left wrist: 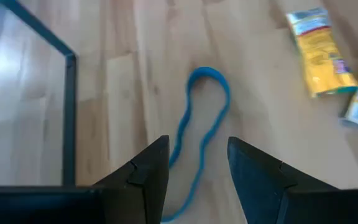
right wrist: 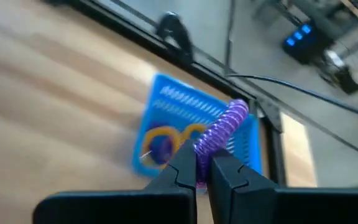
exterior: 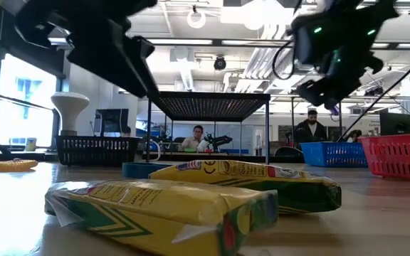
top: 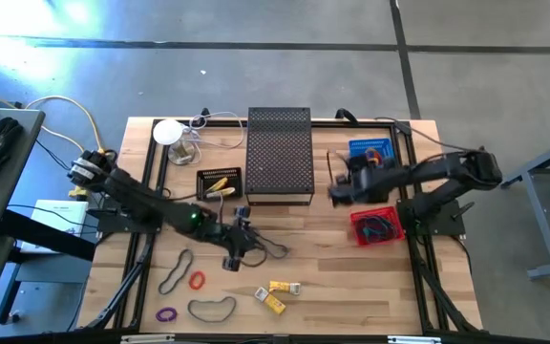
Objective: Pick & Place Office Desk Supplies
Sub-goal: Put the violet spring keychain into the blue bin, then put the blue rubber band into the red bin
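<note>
Left gripper [top: 240,250] sits low over the table centre, just in front of the black mesh stand [top: 279,153]. Its wrist cam shows the fingers [left wrist: 146,177] apart, nothing between them yet, straddling one end of a blue band [left wrist: 202,118] lying flat on the wood; from overhead that band [top: 270,250] reads only as a thin dark loop beside the gripper. Right gripper [top: 337,189] is at the right side, between the blue basket [top: 370,150] and red basket [top: 374,225]. Overhead can't show its grip; the right wrist cam does: fingers [right wrist: 185,168] pinched tight on a purple coiled band [right wrist: 224,127], held up in the air with the blue basket [right wrist: 166,102] below, which has an orange loop [right wrist: 159,138] inside. Loose supplies on the table front, overhead only: dark loop [top: 176,272], red band [top: 197,280], purple band [top: 166,313], second dark loop [top: 212,308], two yellow packs [top: 279,293]. The low cam fills up with those yellow packs [exterior: 191,195] close to the lens, both lying flat, one behind the other; it also shows people seated in the room behind. Black tray [top: 220,183] left of the stand holds yellow items; red basket has dark bands inside.
</note>
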Robot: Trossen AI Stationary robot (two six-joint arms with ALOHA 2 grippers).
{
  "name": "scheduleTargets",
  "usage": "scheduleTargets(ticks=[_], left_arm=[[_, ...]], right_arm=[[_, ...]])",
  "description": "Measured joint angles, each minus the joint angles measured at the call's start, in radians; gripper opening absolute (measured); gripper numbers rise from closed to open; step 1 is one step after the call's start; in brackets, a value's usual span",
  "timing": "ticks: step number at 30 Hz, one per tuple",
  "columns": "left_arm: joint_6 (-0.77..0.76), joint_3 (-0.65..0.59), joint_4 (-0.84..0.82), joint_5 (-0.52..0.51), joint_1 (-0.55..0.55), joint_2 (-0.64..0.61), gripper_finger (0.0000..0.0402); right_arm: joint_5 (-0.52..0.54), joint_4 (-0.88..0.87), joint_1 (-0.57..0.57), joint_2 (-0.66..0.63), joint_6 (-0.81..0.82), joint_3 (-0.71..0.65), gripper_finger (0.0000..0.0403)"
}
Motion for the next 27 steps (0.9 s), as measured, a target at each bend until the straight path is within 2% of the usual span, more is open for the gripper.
scheduleTargets(ticks=[5,9,12,16,20,23,27], left_arm=[[-0.009,0.0,-0.001,0.008,0.044,0.0,0.0154],[-0.008,0.0,-0.013,0.008,0.046,0.0,0.0154],[0.021,0.0,-0.02,0.008,0.046,0.0,0.0154],[0.034,0.0,-0.028,0.008,0.046,0.0,0.0154],[0.014,0.0,-0.051,0.008,0.046,0.0,0.0154],[-0.019,0.0,-0.098,0.007,0.043,-0.004,0.0154],[-0.095,0.0,-0.188,0.007,0.034,-0.027,0.0154]], right_arm=[[-0.156,0.161,-0.256,0.0,-0.244,-0.014,0.0007],[-0.207,0.335,-0.404,0.001,-0.445,-0.042,0.0021],[-0.258,0.424,-0.469,0.001,-0.545,-0.055,0.0041],[-0.334,0.453,-0.497,0.001,-0.587,-0.06,0.0089],[-0.27,0.455,-0.477,0.001,-0.597,-0.06,0.0149],[-0.162,0.453,-0.433,-0.011,-0.617,-0.06,0.0181],[0.028,0.47,-0.32,-0.061,-0.62,-0.059,0.0205]])
